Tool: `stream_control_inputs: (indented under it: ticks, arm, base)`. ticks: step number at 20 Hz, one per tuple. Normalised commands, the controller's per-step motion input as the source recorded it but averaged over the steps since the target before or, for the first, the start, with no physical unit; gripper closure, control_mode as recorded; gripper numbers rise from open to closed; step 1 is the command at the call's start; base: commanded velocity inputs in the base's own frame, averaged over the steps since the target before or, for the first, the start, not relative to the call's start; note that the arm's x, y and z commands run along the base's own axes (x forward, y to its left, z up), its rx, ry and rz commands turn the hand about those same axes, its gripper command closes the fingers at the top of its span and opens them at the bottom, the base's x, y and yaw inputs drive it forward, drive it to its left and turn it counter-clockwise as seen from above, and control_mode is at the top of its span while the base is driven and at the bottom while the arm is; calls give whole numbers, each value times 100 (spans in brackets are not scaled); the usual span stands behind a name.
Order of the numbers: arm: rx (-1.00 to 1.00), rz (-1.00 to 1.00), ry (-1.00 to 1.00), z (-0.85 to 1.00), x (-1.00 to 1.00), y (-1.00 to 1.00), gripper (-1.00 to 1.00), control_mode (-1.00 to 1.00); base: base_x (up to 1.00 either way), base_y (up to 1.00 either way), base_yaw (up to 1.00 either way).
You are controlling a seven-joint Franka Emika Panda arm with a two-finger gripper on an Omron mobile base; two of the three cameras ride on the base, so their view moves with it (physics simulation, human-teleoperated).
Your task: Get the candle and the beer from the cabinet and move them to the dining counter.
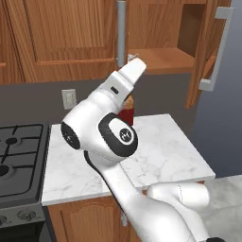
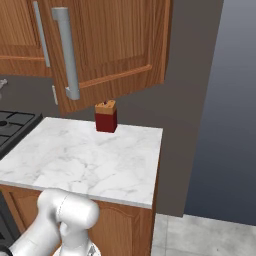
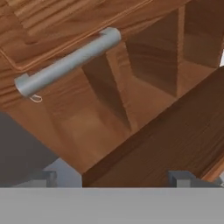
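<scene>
A white robot arm reaches toward the open wooden cabinet [image 1: 163, 59], its gripper [image 3: 113, 177] spread wide and empty. Bare shelves lie toward one o'clock; candle and beer are unseen. Judged step: moving toward the red box on the counter. Next, grasping it.

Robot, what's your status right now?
Pincer open, empty. Wood-brown wall cabinet open, shelf bare. Swung door hangs beside.
</scene>
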Motion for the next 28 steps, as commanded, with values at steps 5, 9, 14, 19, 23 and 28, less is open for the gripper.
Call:
stream_control_inputs:
  ticks: [5,9,14,19,23,28]
  arm:
    - [-5,-28,25,-21,81,-51,-100,-100]
    - [-2,-18,22,-21,70,-50,-100,-100]
    - [0,-6,12,-9,34,-55,-100,-100]
    - [0,0,9,-4,2,-74,-100,-100]
    - [0,0,12,-4,2,-79,-100,-100]
    - [0,0,16,-10,6,-78,-100,-100]
  base:
    - [0,0,0]
    - [0,0,0]
    - [0,0,0]
    - [0,0,0]
    - [0,0,0]
    - [0,0,0]
